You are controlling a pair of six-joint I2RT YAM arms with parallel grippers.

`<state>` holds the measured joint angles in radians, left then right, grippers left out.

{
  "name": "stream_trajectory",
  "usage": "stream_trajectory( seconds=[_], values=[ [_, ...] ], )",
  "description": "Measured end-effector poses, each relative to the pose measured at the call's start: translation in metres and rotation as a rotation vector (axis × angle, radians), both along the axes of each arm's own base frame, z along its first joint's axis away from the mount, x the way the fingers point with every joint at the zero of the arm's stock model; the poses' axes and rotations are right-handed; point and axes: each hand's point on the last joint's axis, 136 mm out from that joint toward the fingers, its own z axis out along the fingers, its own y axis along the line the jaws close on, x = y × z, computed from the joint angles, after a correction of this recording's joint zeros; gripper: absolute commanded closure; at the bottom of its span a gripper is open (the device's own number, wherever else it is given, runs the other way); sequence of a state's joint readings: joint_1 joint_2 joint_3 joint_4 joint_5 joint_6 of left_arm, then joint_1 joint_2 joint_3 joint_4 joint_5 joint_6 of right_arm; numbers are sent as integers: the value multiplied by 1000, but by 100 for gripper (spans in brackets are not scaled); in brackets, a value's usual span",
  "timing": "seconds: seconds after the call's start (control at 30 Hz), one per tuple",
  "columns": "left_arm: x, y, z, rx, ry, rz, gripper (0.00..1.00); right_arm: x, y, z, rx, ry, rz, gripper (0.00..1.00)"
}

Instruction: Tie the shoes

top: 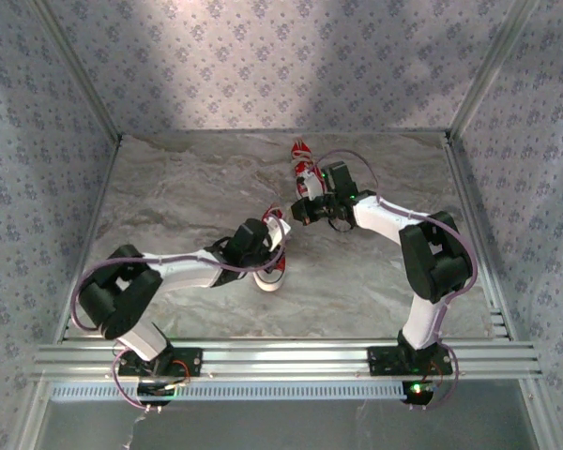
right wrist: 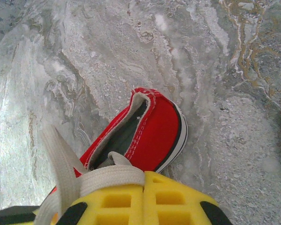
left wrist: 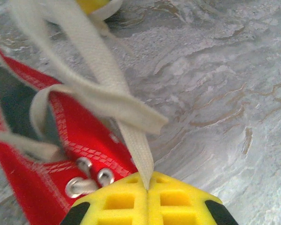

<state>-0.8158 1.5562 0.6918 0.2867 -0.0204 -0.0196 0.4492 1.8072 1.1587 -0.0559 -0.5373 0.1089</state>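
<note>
- Left claw [left wrist: 147, 185] clamped on lace [left wrist: 131, 140], lower middle of frame, just right of shoe [left wrist: 42, 187].
- Right claw [right wrist: 144, 183] closed, seemingly pinching second lace [right wrist: 110, 177] at frame bottom, shoe just above.
- In top view, shoe at centre of surface [top: 169, 187], other shoe [top: 304, 161] above it.
- Best drawn apart evenly and low, keeping both ends taut without dragging shoe.

Red near shoe [top: 272, 278], laces [left wrist: 98, 79] loose, lies apart from far shoe [top: 303, 164].
</note>
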Motion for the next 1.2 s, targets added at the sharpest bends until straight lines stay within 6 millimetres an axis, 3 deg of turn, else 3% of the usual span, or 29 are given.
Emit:
stream_trajectory(
  seconds=[0.3, 0.53, 0.63, 0.83, 1.0, 1.2],
  values=[
    [4, 47, 33, -115, -29, 135, 100, 3, -3, -1, -11, -6, -14, 100],
    [11, 104, 39, -211, 9, 366, 100, 2, -12, 8, -39, -52, -43, 100],
    [17, 126, 52, -266, 1, 466, 100, 2, -17, 18, -52, -91, -57, 100],
    [13, 145, 78, -362, -17, 557, 100, 1, -23, 18, -97, -99, -79, 100],
    [-3, 134, 78, -400, 27, 501, 100, 6, -16, 28, -137, -101, -76, 100],
    [-53, 58, 67, -401, 134, 204, 100, 25, 19, 81, -66, -172, -48, 100]
  ],
)
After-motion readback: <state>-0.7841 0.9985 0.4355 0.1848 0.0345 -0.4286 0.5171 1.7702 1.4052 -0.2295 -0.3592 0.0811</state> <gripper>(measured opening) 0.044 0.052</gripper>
